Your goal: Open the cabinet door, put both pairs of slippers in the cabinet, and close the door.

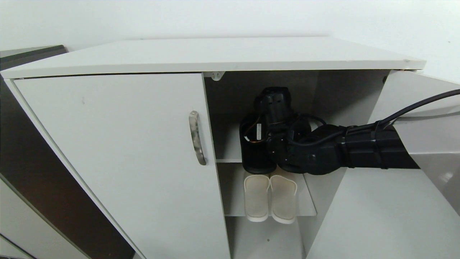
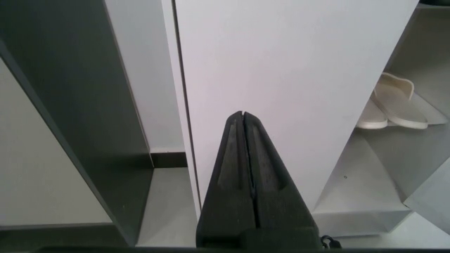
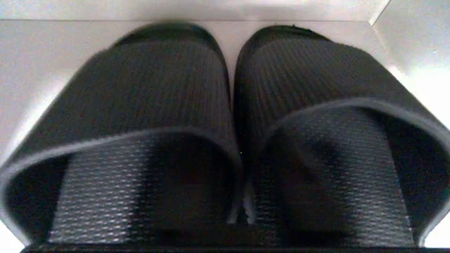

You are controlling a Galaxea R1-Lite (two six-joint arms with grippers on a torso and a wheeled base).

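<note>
The cabinet (image 1: 215, 54) stands half open. Its closed door (image 1: 118, 162) and metal handle (image 1: 197, 138) are untouched, and the left gripper (image 2: 242, 116) hangs just in front of that closed door, claw pressed together on nothing.

Right of the closed door, in the open half, the black slippers (image 1: 256, 147) sit side by side at the upper shelf (image 1: 228, 160) with the right gripper (image 1: 278, 144) directly in front of them (whether its claw clamps the pair or has let go cannot be told). Below them, also right of the closed door, the white slippers (image 1: 282, 198) lie flat on the lower shelf, their near ends slightly over its front edge. Farthest right of the closed door, the open door (image 1: 413, 201) swings wide past the arm.

The black pair appears to reach out past the shelf's front edge. If left there it could tip forward and drop onto the white pair. Protruding heels on either shelf could also stop the door from shutting flush. A hasty withdrawal might drag the slippers back out.
</note>
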